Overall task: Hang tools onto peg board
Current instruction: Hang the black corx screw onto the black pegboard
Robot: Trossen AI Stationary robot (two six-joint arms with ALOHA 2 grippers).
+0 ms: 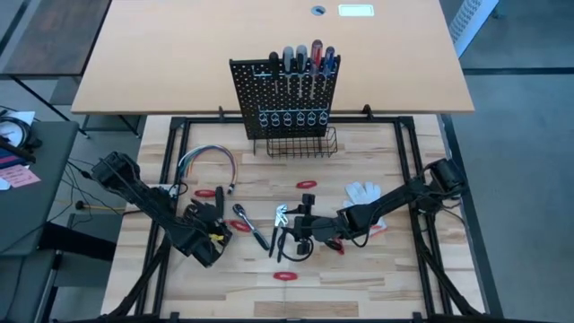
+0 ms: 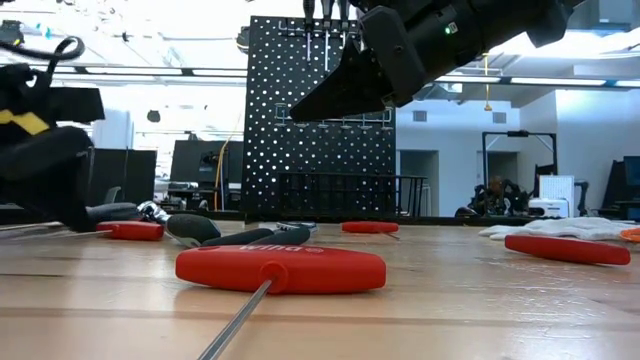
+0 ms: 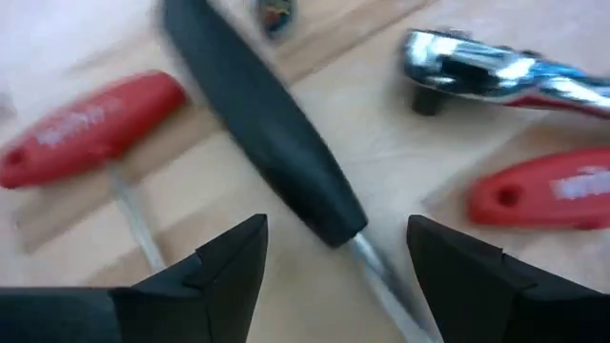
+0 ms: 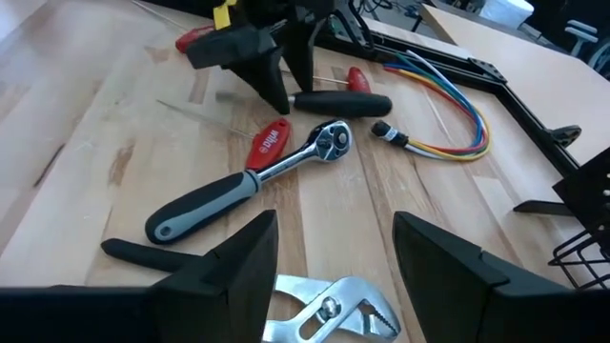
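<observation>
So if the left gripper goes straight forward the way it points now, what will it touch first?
Most likely the black-handled screwdriver. The left gripper is open, and the handle's end and its metal shaft lie right between and ahead of the fingers. The ratchet wrench lies farther on to one side, though depth is hard to judge.

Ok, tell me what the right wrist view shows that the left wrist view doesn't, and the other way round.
Only the right wrist view: the right tool, open, the silvery pliers under it, the ratchet with its whole black and grey handle, and the coloured cables. Only the left wrist view: the metal shaft of the black-handled screwdriver passing between the fingers of the open left tool. Both: that screwdriver, the ratchet's chrome head, and the red handle beside it.
</observation>
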